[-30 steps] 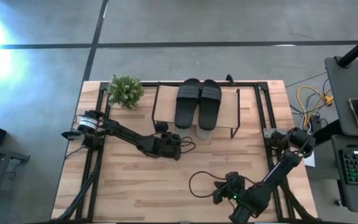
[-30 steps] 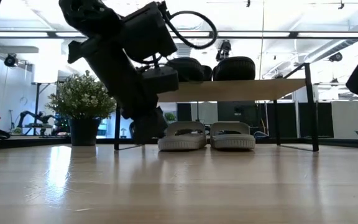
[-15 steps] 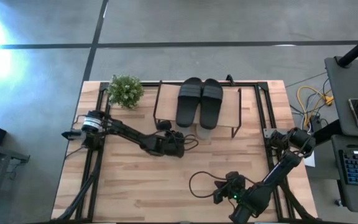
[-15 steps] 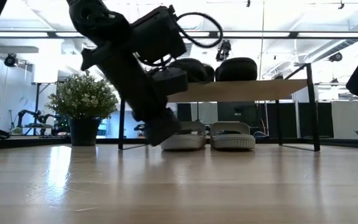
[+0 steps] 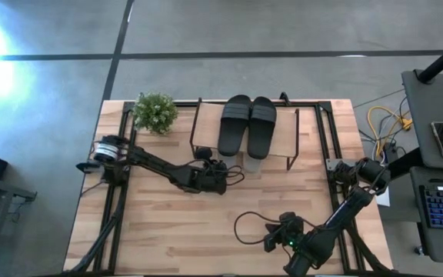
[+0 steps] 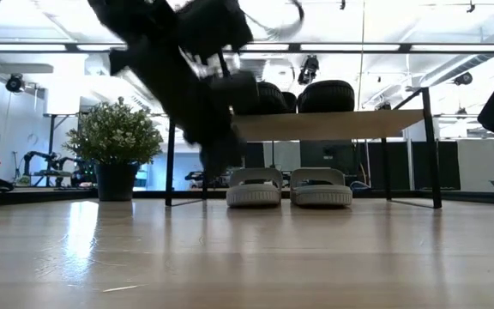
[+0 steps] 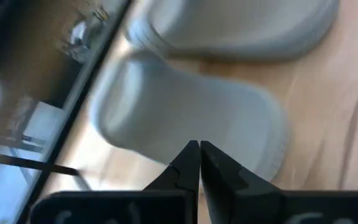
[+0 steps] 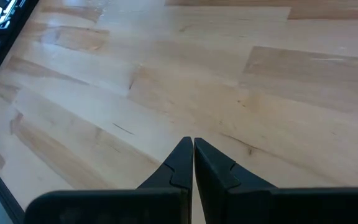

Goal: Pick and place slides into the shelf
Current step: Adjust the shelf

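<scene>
The shelf's light wood top (image 5: 206, 132) (image 6: 341, 123) carries the black pair of slides (image 5: 235, 127) (image 5: 261, 127) (image 6: 324, 93). Below it, the pale pair (image 6: 254, 190) (image 6: 321, 190) rests sole-down on the table, side by side, with the heels just showing past the board's near edge (image 5: 254, 162). My left gripper (image 5: 220, 175) (image 6: 219, 159) (image 7: 199, 149) is shut. It hangs above the table just in front of the shelf's near left part, pointing at the pale slides (image 7: 191, 118) and clear of them. My right gripper (image 5: 270, 238) (image 8: 193, 146) is shut and waits over the table's near part.
A potted plant (image 5: 155, 112) (image 6: 114, 137) stands at the far left, beside the shelf. The shelf's thin black legs (image 6: 168, 163) (image 6: 430, 154) stand to either side of the pale slides. Bare wooden tabletop (image 5: 168, 223) spreads between the shelf and the near edge.
My left gripper, shut throughout, moved low toward the shelf against the left pale slide, then rose and drew back a little. That slide slid slightly toward its mate, farther under the board, and now sits square beside it.
</scene>
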`<act>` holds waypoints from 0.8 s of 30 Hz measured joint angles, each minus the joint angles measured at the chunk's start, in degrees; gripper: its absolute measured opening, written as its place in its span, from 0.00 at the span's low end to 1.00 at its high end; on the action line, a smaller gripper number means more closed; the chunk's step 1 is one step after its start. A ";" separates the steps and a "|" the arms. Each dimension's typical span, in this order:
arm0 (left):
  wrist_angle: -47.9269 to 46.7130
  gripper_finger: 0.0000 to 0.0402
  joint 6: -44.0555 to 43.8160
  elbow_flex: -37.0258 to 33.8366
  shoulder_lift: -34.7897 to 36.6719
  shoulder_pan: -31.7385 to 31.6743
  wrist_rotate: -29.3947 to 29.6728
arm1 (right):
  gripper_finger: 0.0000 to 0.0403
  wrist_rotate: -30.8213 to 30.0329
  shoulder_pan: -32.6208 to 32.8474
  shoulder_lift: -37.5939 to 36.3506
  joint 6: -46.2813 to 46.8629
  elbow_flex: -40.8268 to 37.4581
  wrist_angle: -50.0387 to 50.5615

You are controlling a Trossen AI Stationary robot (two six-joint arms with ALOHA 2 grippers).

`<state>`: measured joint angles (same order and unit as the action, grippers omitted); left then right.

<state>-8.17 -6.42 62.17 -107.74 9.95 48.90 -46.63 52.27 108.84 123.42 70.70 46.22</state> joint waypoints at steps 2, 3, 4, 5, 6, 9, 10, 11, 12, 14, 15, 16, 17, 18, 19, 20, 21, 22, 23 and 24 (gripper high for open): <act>-0.38 0.00 0.90 0.08 2.54 1.13 1.75 | 0.02 -0.05 0.00 0.00 0.00 0.00 0.06; -0.41 0.00 1.46 0.08 4.11 1.74 1.84 | 0.02 -0.12 0.00 0.00 0.00 0.00 0.10; -0.44 0.00 1.74 0.07 5.64 2.39 1.86 | 0.02 -0.30 0.00 0.00 0.00 0.00 0.15; -0.32 0.00 1.74 0.09 7.21 3.12 2.03 | 0.02 -0.84 0.00 0.00 0.00 0.00 0.32; -0.89 0.00 1.35 0.09 9.02 3.98 2.06 | 0.02 -1.75 0.00 0.02 0.13 0.00 0.42; -4.63 0.00 -0.90 0.09 14.12 7.46 2.40 | 0.02 -5.53 0.00 -0.07 3.70 0.00 1.96; -7.02 0.00 -2.43 0.09 15.92 8.93 3.21 | 0.02 -6.76 -0.03 -0.14 5.48 -0.01 3.11; -9.82 0.00 -4.42 0.09 17.93 10.38 4.65 | 0.02 -7.68 -0.19 -0.33 6.29 -0.03 3.78; -12.75 0.00 -7.02 0.09 19.79 11.72 6.80 | 0.02 -8.20 -0.63 -0.72 6.41 -0.04 4.14; -20.14 0.00 -14.60 0.09 24.02 13.63 10.31 | 0.02 -8.86 -1.81 -2.02 6.23 -0.02 5.83; -24.30 0.00 -19.86 0.09 26.29 14.00 10.89 | 0.02 -9.49 -2.58 -2.76 5.90 0.00 6.75; -28.37 0.00 -25.80 0.05 28.41 13.98 10.51 | 0.02 -10.22 -3.29 -3.45 5.80 0.04 8.20; -31.87 0.00 -31.47 -0.25 30.42 13.67 9.56 | 0.02 -10.76 -4.08 -4.23 5.76 0.04 10.30; -35.11 0.00 -36.10 -0.71 32.34 13.09 8.57 | 0.02 -10.96 -4.99 -4.98 5.76 0.01 12.40; -37.57 0.00 -39.38 -1.43 33.94 12.68 8.32 | 0.02 -11.03 -5.92 -6.01 5.75 0.00 14.27; -38.97 0.00 -41.15 -2.39 35.43 12.23 8.30 | 0.02 -11.02 -6.74 -7.05 5.74 0.00 16.21; -39.34 0.00 -42.03 -3.57 36.87 11.73 8.30 | 0.02 -11.10 -7.58 -8.13 5.61 0.02 18.18; -39.19 0.00 -42.56 -4.68 38.36 10.98 8.25 | 0.02 -11.00 -8.42 -9.19 5.52 0.00 19.98; -39.07 0.00 -42.67 -5.81 39.94 10.06 7.98 | 0.02 -11.08 -9.10 -9.94 5.10 0.00 21.23; -38.99 0.00 -42.75 -6.95 41.14 9.02 7.50 | 0.02 -10.78 -9.75 -10.89 4.69 0.00 22.63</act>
<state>-47.16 -49.17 55.23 -66.60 18.97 56.40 -57.41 42.52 97.95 128.10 70.70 68.85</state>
